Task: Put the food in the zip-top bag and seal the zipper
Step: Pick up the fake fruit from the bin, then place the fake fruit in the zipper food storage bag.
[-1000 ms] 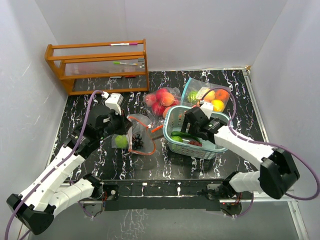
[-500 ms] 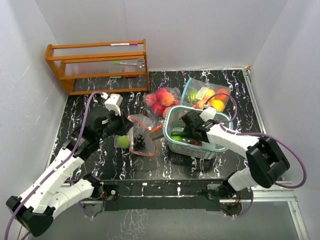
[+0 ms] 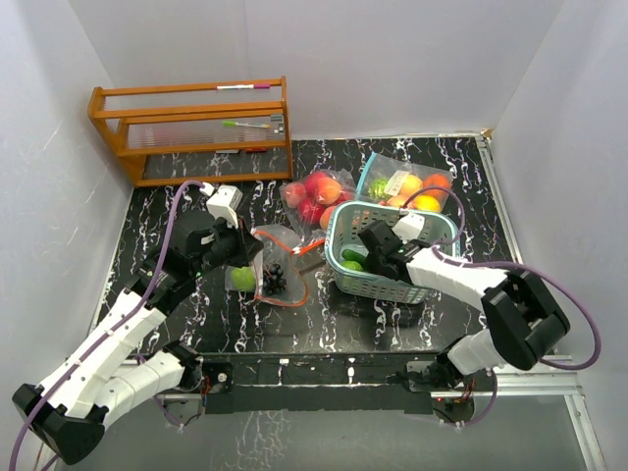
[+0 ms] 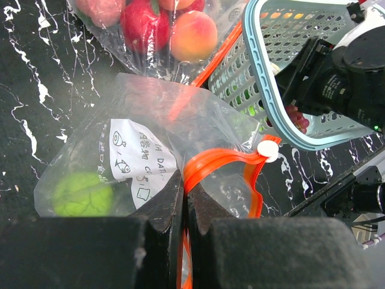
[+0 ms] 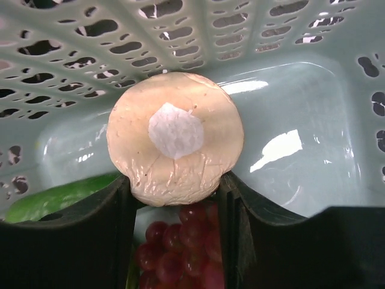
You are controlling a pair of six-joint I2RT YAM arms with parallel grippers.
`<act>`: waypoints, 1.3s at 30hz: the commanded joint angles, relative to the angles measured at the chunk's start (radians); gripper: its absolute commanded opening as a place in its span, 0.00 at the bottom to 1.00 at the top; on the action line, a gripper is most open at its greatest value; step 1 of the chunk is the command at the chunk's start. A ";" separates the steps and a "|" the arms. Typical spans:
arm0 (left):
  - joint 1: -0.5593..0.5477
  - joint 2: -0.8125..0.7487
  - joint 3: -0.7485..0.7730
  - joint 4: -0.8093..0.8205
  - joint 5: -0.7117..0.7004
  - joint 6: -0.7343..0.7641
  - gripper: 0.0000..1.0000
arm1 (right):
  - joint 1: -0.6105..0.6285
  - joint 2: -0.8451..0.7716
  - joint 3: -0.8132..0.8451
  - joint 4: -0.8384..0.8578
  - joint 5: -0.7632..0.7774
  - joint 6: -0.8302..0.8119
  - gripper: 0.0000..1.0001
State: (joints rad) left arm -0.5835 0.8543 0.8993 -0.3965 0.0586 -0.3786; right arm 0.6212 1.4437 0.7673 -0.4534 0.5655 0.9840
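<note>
The clear zip-top bag [image 3: 278, 275] with an orange zipper rim lies left of centre; a green round fruit [image 4: 81, 194] and dark grapes [image 3: 273, 279] are inside. My left gripper [image 4: 184, 183] is shut on the bag's orange rim [image 4: 216, 159]. The teal slatted basket [image 3: 378, 285] stands to the right. My right gripper [image 5: 174, 180] reaches into it, both fingers pressed against the sides of a round tan-peach food piece [image 5: 174, 138]. Red grapes [image 5: 180, 247] and a green vegetable [image 5: 60, 198] lie under it.
A wooden rack [image 3: 191, 128] stands at the back left. Behind the basket lie a bag of red and peach fruits [image 3: 316, 196] and a bag of orange and yellow fruits [image 3: 412, 186]. White walls close in on three sides.
My right gripper's jaws have narrowed onto the round tan-peach food piece. The basket has shifted slightly. The left arm and the bag have stayed put.
</note>
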 commanded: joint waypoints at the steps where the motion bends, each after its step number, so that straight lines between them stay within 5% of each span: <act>1: 0.005 -0.013 -0.002 0.016 0.010 -0.002 0.00 | -0.003 -0.121 0.009 0.021 -0.020 -0.044 0.23; 15: 0.004 0.026 0.019 0.000 -0.006 0.013 0.00 | -0.003 -0.479 0.104 0.031 -0.193 -0.294 0.17; 30: 0.004 0.084 0.017 0.036 0.007 0.006 0.00 | 0.004 -0.531 0.167 0.238 -0.859 -0.444 0.16; 35: 0.004 0.109 0.023 0.046 0.004 0.007 0.00 | 0.099 -0.507 0.158 0.305 -0.968 -0.476 0.16; 39: 0.005 0.132 0.035 0.057 0.003 0.007 0.00 | 0.271 -0.437 0.194 0.312 -0.912 -0.525 0.16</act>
State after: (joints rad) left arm -0.5835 0.9752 0.8997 -0.3630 0.0601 -0.3748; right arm 0.7578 0.9543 0.8948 -0.2295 -0.3138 0.5293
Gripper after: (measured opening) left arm 0.008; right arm 0.506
